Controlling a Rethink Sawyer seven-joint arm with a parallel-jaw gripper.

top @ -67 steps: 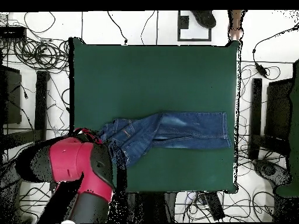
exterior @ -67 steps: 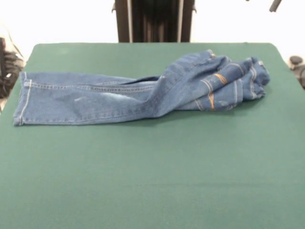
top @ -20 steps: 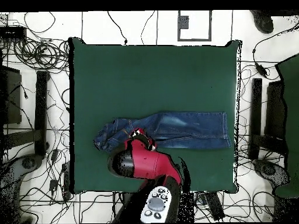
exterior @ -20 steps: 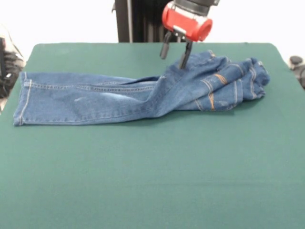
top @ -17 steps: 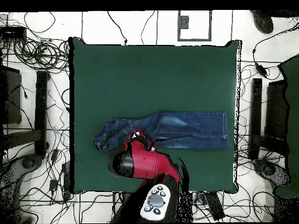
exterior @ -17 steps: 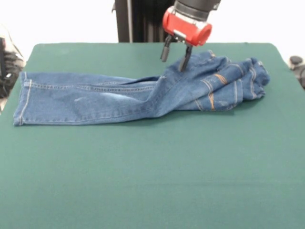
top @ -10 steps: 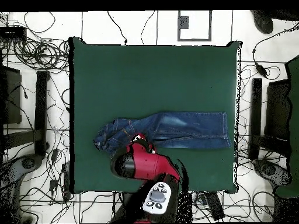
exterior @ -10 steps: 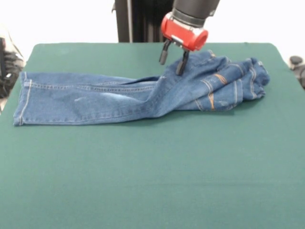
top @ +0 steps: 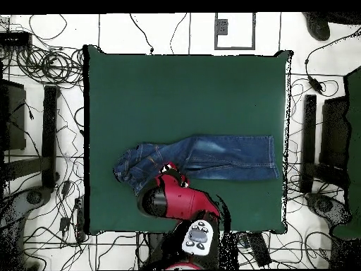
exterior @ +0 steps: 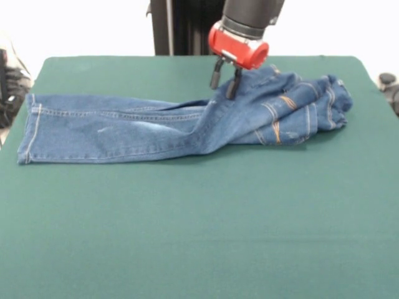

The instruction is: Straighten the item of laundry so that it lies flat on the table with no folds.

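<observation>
The blue denim jeans (exterior: pixel 124 128) lie across the far half of the green table (exterior: pixel 199 237). The legs stretch flat to the left, one on top of the other. The waist end (exterior: pixel 305 103) is bunched and folded over at the right, showing orange stitching. My gripper (exterior: pixel 222 90) hangs over the far edge of the jeans, just left of the bunched part. Its fingers (exterior: pixel 231 87) are a little apart, with the tips down at the fabric. In the overhead view the red arm covers the gripper (top: pixel 169 169) beside the jeans (top: pixel 225 157).
The robot's dark pedestal (exterior: pixel 199 28) stands behind the table's far edge. In the overhead view, cables and dark equipment (top: pixel 42 127) lie on the floor round the table (top: pixel 183 92).
The arm came in from the side and moved over the jeans. Over the last second the gripper shifted slightly left and lower, and its fingers drew closer together. The jeans have not moved.
</observation>
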